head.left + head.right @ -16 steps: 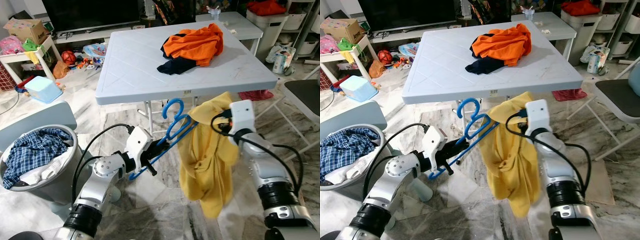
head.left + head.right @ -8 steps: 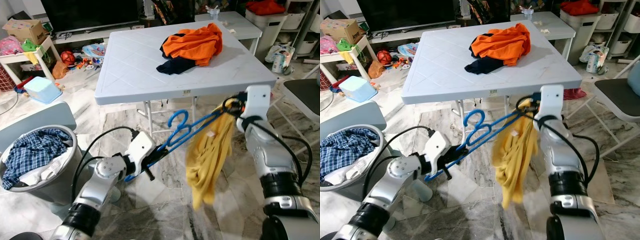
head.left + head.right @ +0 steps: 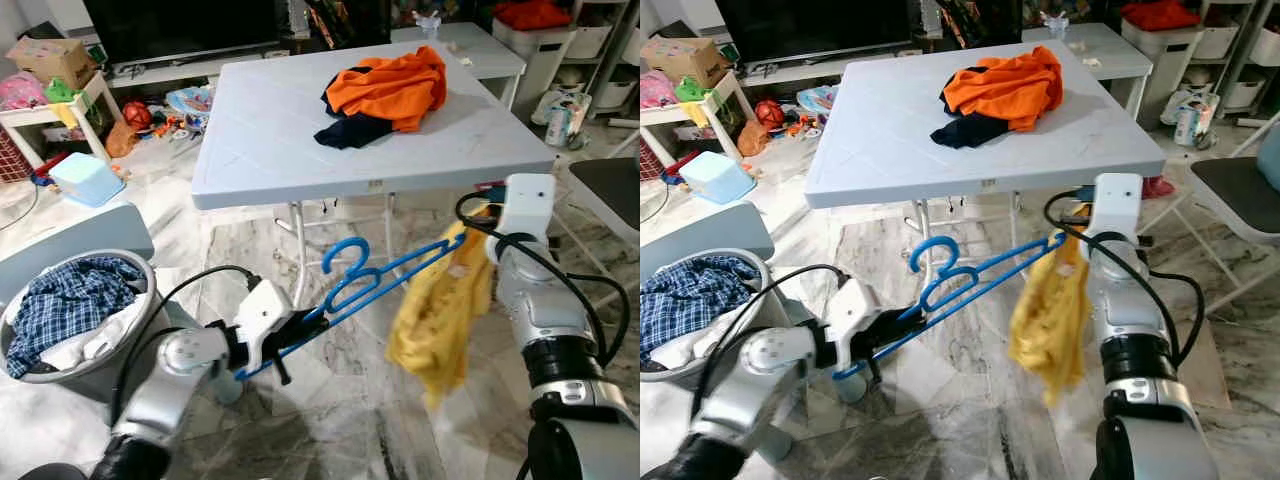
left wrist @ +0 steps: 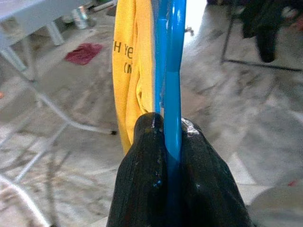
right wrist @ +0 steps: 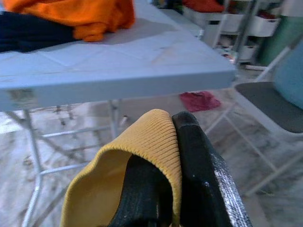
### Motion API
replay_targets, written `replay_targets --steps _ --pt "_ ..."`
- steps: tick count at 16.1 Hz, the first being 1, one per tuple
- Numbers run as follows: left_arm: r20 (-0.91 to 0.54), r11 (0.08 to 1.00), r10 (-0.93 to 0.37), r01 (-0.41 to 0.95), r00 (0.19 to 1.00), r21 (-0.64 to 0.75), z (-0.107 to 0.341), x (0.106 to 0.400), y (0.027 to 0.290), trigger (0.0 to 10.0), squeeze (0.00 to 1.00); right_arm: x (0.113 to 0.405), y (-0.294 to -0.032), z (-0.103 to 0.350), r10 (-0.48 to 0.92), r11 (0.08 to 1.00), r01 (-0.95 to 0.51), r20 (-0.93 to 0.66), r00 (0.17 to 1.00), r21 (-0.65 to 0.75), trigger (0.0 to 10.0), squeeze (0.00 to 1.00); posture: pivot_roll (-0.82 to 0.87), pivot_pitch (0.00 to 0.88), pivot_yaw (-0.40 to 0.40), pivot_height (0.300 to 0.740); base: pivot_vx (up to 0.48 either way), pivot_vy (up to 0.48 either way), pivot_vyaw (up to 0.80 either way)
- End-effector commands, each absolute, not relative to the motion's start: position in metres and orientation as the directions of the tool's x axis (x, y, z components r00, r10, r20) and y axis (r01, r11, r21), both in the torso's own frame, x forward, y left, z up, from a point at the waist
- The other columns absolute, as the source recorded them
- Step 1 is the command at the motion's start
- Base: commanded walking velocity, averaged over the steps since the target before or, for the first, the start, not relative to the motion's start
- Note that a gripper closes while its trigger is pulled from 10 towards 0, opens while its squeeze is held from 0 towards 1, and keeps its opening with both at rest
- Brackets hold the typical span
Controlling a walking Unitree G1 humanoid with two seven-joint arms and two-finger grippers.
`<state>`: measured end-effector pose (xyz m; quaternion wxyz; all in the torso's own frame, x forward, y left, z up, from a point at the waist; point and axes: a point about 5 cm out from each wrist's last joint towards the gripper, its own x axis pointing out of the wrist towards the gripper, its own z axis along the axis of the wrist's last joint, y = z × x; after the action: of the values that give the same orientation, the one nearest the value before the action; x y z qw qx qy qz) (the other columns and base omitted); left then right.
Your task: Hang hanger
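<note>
A blue plastic hanger [image 3: 352, 285] slants up from my left gripper [image 3: 272, 345], which is shut on its lower end; the wrist view shows the blue bar [image 4: 171, 71] pinched between the black fingers [image 4: 142, 175]. The hanger's far tip is in front of a yellow shirt [image 3: 443, 315] that hangs off my right gripper [image 3: 478, 222], below the table's front right corner. In the right wrist view the shirt's ribbed yellow collar [image 5: 151, 142] is clamped between the fingers [image 5: 201, 165]. The hook [image 3: 341, 258] curls upward near the middle.
A white folding table [image 3: 270, 140] stands ahead with an orange and a dark garment [image 3: 385, 85] on it. A grey laundry basket [image 3: 75, 315] with a plaid shirt sits at my left. A chair [image 3: 605, 185] stands at the right; toys and boxes lie at the far left.
My left gripper moved slightly to the left with the hanger, flattening its slope. The right gripper moved slightly right, and the yellow shirt swung out to the right.
</note>
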<state>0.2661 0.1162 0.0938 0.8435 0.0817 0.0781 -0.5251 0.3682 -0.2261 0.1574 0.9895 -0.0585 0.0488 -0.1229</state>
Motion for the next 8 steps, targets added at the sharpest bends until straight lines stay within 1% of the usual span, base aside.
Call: replay_targets --steps 1,3,5,8 --pt "-0.207 0.396 -0.897 0.918 0.391 0.018 0.099 0.261 0.119 0.0 0.0 0.373 -0.23 0.173 -0.282 0.953 0.279 -0.013 0.959 -0.115 0.0 0.0 -0.14 0.0 0.058 0.74 0.0 0.0 0.0" --pt "-0.224 0.361 -0.911 0.932 0.347 -0.026 0.097 0.254 0.123 0.0 0.0 0.374 -0.232 0.173 -0.296 0.95 0.295 0.001 0.955 -0.098 0.0 0.0 -0.14 0.0 0.058 0.74 0.0 0.0 0.0" --pt "-0.219 0.374 -0.909 0.925 0.354 -0.057 0.097 0.25 0.129 0.0 0.0 0.375 -0.231 0.173 -0.289 0.952 0.288 0.008 0.957 -0.106 0.0 0.0 -0.13 0.0 0.056 0.74 0.0 0.0 0.0" --pt "-0.211 0.515 -0.843 0.855 0.494 -0.056 0.097 0.253 0.145 0.0 0.0 0.37 -0.243 0.167 -0.323 0.939 0.321 0.001 0.946 -0.121 0.0 0.0 -0.13 0.0 0.057 0.74 0.0 0.0 0.0"
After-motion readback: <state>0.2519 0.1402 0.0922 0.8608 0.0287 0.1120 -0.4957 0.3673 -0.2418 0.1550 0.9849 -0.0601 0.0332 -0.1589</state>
